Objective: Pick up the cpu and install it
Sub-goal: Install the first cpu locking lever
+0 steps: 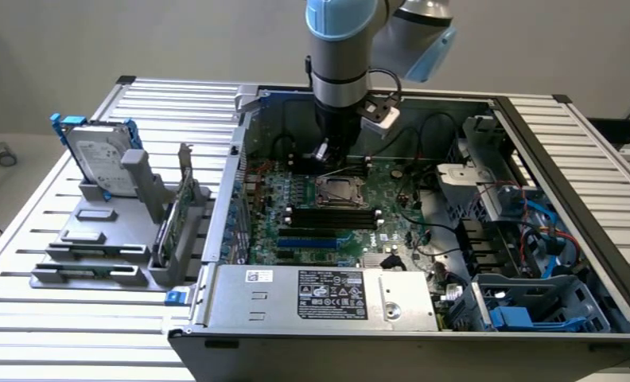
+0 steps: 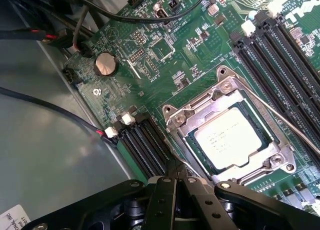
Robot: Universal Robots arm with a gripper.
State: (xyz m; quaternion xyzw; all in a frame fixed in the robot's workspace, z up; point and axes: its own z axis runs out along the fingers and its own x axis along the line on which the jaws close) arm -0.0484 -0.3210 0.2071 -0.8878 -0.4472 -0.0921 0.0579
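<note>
The cpu (image 2: 229, 137) lies flat inside the motherboard socket, its silver-grey top with printed text facing up. A metal socket frame (image 2: 176, 121) surrounds it, and a thin lever rod (image 2: 280, 121) runs along one side. In the exterior view the cpu (image 1: 340, 191) sits mid-board inside the open computer case. My gripper (image 1: 324, 153) hangs just behind the socket, low over the board. Its black fingers (image 2: 161, 200) are pressed together, shut, with nothing seen between them. The gripper tip (image 2: 173, 166) is beside the socket's corner, next to a second thin rod.
Black memory slots (image 2: 145, 145) flank the socket, and a coin battery (image 2: 106, 65) and black cables (image 2: 45, 107) lie nearby. The case walls (image 1: 235, 183) enclose the board. A hard drive in a blue frame (image 1: 98, 155) stands on a grey rack at the exterior view's left.
</note>
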